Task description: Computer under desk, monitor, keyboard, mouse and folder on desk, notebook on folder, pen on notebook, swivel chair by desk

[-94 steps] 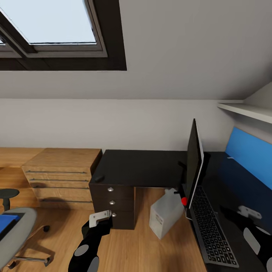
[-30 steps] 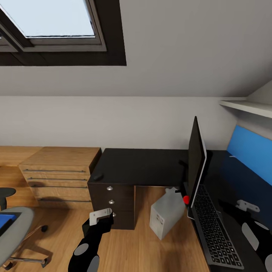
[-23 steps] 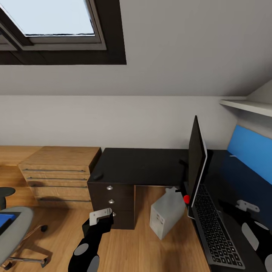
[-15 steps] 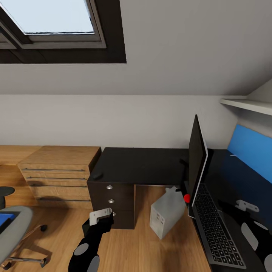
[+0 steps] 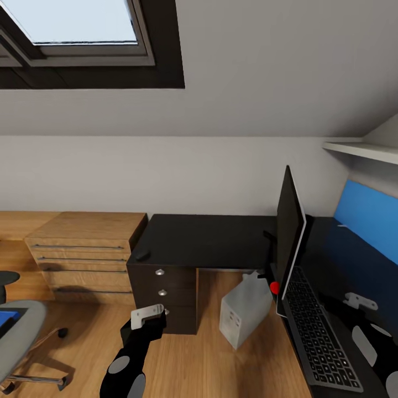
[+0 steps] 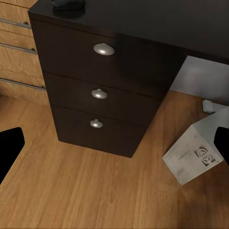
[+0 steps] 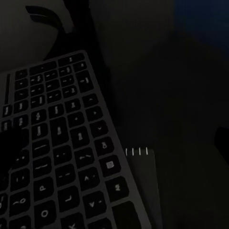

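The mouse (image 5: pixel 142 256) sits at the tabletop's (image 5: pixel 210 240) front left corner, above and just ahead of your left gripper (image 5: pixel 148 315), jaws apart; the right gripper's (image 5: pixel 359 302) jaws are also apart, well away.

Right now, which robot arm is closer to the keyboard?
The right. Its gripper hangs over the desk just beside the keyboard. The left gripper is off by the dark drawers, over the floor.
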### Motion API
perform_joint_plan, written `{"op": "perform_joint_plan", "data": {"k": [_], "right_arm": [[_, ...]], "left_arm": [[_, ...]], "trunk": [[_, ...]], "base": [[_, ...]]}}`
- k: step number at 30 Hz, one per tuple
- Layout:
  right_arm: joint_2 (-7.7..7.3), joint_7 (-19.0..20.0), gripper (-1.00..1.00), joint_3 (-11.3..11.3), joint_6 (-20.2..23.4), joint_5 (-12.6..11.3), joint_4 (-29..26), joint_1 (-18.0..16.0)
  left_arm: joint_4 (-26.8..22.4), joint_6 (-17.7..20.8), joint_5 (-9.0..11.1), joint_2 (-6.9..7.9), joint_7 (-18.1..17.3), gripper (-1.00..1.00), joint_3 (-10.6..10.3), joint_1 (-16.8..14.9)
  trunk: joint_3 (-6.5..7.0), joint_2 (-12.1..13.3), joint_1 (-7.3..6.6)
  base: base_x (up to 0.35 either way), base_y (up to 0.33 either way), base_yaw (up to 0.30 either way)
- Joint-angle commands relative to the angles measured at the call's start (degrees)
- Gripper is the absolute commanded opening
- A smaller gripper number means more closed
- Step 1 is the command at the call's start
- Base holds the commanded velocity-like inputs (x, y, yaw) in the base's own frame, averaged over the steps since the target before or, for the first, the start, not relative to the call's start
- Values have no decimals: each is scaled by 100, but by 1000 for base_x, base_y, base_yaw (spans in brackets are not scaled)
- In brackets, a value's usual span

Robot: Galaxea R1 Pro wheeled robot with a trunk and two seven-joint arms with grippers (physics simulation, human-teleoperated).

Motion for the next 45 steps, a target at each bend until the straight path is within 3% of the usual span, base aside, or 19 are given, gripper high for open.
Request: {"op": "perform_joint_plan", "data": {"k": [1, 45], "right_arm": [[2, 39, 100, -20, 4, -54, 3, -5], [-6, 14, 100, 26, 139, -13, 12, -5]], "left_arm": [[-8, 15, 51, 2, 47, 100, -6, -5], [-10, 21, 45, 7, 47, 100, -7, -5]], "trunk": [[-26, -47, 23], [-816, -1811, 989]], "base": [[0, 0, 0], [0, 0, 0]]}}
